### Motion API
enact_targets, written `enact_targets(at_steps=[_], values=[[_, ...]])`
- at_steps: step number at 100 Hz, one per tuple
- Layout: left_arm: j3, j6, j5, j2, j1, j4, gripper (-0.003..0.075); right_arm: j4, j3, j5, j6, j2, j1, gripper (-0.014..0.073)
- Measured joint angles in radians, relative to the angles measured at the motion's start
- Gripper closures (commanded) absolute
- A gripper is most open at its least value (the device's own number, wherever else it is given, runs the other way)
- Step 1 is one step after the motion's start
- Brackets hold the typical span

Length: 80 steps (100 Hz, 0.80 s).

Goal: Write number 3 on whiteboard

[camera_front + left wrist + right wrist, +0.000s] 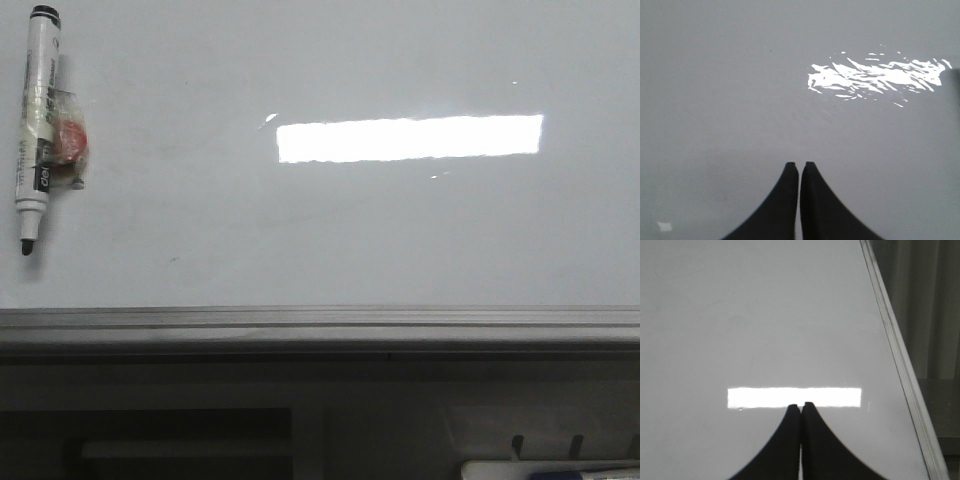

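The whiteboard (pixel 330 230) fills the front view, glossy white-grey with a bright rectangular light reflection and a grey metal frame edge (pixel 320 322) along its near side. No number 3 shows on it. A white marker pen (pixel 35 125) with a black cap and black tip lies at the far left of the board, tip toward the near edge. My left gripper (pixel 799 164) is shut and empty over bare board. My right gripper (pixel 801 405) is shut and empty over the board (pixel 765 330), near its right frame edge (pixel 895 345). Neither gripper shows in the front view.
A small clear wrapper with something red (pixel 70 142) lies against the marker. Below the board's near frame is a dark ledge with a white tray corner (pixel 550 470) at the bottom right. A small white scrap (pixel 664 226) lies on the board in the left wrist view.
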Motion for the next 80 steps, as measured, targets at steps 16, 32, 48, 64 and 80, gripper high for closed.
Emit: enact_targets(at_steps=[16, 32, 48, 64, 80], values=[[0.000, 0.000, -0.006, 0.000, 0.000, -0.039, 0.0741, 0.000, 0.000, 0.086, 0.000, 0.000, 0.000, 0.0655], [-0.019, 0.000, -0.007, 0.000, 0.000, -0.054, 0.0741, 0.024, -0.054, 0.358, 0.000, 0.000, 0.000, 0.0654], [-0.132, 0.000, 0.077, 0.066, 0.000, -0.056, 0.0741, 0.050, -0.165, 0.538, 0.000, 0.069, 0.000, 0.0654], [-0.254, 0.000, 0.123, 0.183, 0.000, -0.056, 0.0741, 0.056, -0.250, 0.683, -0.002, 0.184, 0.000, 0.0655], [-0.314, 0.000, 0.124, 0.269, 0.000, -0.056, 0.0650, 0.074, -0.265, 0.693, -0.002, 0.224, 0.000, 0.0655]])
